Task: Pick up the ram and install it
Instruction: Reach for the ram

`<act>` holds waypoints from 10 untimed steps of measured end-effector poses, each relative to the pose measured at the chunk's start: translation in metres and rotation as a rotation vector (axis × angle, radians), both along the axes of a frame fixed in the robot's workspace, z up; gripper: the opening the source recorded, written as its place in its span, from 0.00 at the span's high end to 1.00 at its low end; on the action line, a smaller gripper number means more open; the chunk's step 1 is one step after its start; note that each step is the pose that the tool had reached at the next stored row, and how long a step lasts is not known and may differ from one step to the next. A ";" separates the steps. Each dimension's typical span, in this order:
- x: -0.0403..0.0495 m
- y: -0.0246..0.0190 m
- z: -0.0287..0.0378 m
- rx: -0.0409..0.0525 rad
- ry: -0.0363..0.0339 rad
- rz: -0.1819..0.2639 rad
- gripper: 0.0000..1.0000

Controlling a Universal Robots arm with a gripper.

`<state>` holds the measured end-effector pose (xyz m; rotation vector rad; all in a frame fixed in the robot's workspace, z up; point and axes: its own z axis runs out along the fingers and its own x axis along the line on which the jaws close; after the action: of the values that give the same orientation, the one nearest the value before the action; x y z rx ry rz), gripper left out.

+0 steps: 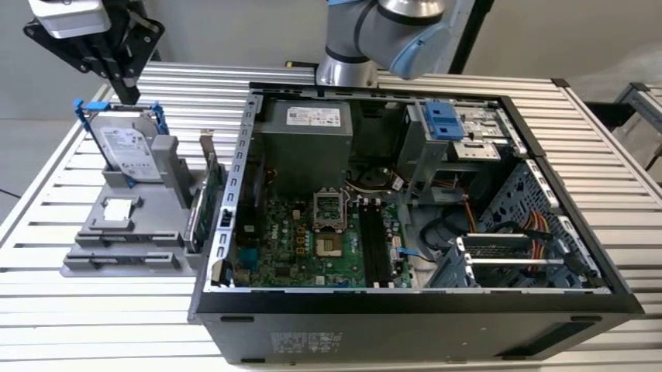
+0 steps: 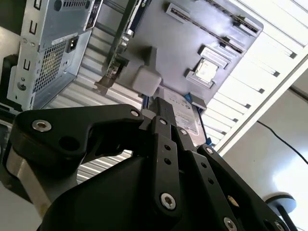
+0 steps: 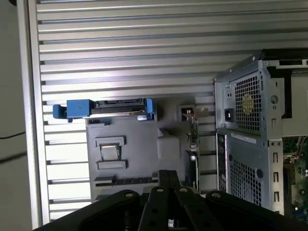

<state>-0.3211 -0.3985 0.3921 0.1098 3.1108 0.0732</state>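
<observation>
My gripper hangs at the exterior view's far left, above the hard drive that stands in a blue frame on the grey parts holder. Its black fingers are pressed together with nothing between them in both wrist views. In the first wrist view, a thin dark strip in the holder's long slot looks like the ram seen edge-on, just beyond the fingertips. The open computer case lies to the exterior view's right, with black memory slots on its motherboard.
A green card with a metal bracket stands between the holder and the case wall. A small chip rests on the holder. The power supply and drive cage fill the case's far end. The slatted table extends around.
</observation>
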 end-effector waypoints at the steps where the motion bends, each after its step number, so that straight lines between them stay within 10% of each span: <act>1: -0.0024 0.0000 0.0000 0.0001 -0.0001 0.000 1.00; 10: -0.0184 0.0000 0.0000 0.0000 0.0000 0.025 1.00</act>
<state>-0.3395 -0.3985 0.3921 0.0703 3.1125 0.0738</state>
